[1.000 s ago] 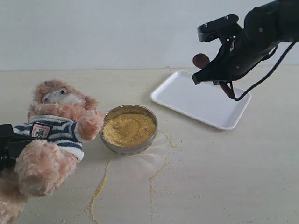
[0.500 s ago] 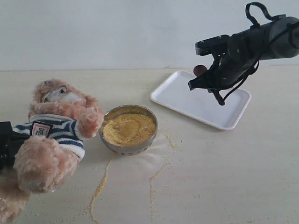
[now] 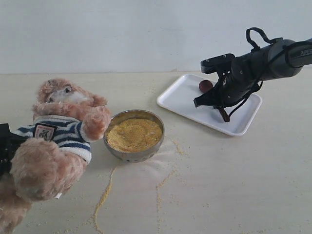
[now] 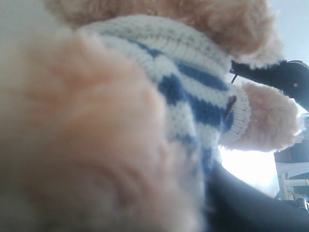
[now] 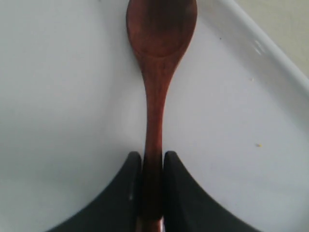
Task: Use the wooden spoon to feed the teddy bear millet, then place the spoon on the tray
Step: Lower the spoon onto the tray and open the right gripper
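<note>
Thin trails of loose millet (image 3: pixel 103 197) run over the worktop (image 3: pixel 234 185) towards its near edge. At the near left corner the teddy bear (image 3: pixel 58 136) leans back in its striped shirt, one paw raised just beside the metal bowl (image 3: pixel 127 155). The left claw (image 3: pixel 5 148) shows only as a dark block at the left edge, pressed against the bear. In the left wrist view fur and knitted stripes fill nearly everything, so I cannot tell whether this claw is spread or clamped.

The bowl stands around the middle of the worktop, heaped with yellow grain.

Farther back, towards the far right corner, lies the white tray (image 3: pixel 180 100). The right claw (image 5: pixel 152 164) hangs low over it, its two dark fingers pinching the slim handle of the wooden spoon (image 5: pixel 159 43). The spoon's oval bowl is empty and points towards the far edge. It sits very close over the tray's white floor, though whether it touches is unclear.
</note>
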Robot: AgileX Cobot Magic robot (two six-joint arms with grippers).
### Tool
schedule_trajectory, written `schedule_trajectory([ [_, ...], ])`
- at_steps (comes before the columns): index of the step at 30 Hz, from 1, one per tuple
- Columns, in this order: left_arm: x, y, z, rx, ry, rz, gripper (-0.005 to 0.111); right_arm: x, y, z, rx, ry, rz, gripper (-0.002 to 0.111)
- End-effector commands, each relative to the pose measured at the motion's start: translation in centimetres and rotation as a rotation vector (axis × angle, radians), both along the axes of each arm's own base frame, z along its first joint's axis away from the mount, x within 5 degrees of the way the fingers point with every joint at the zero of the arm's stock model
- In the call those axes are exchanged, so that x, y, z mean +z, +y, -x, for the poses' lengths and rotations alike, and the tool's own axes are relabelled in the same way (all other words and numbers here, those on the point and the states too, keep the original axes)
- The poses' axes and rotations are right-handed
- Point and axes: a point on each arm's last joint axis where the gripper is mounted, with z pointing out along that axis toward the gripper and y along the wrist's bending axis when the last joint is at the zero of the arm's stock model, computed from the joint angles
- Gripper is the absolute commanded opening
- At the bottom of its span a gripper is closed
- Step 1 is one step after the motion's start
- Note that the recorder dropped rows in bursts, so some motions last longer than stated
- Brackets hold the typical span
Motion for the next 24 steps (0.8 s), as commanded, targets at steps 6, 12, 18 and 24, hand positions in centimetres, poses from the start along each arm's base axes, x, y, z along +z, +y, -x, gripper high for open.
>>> schedule_trajectory([
  [6, 0.4, -0.2, -0.1, -0.003, -0.015, 0.035, 0.005, -0.3, -0.3, 0.0, -0.010, 0.025, 0.014, 0.043],
  [12, 0.3, -0.2, -0.1, 0.000, -0.012, 0.030, 0.005, 1.1, -0.7, 0.5, -0.016, 0.065, 0.043, 0.043],
  [18, 0.3, -0.2, -0.1, -0.003, -0.018, 0.026, 0.005, 8.5, -1.1, 1.6, -0.021, -0.030, 0.031, 0.043],
  [24, 0.3, -0.1, -0.2, -0.010, -0.036, 0.003, 0.005, 17.5, -3.7, 5.3, -0.029, -0.087, 0.206, 0.032],
])
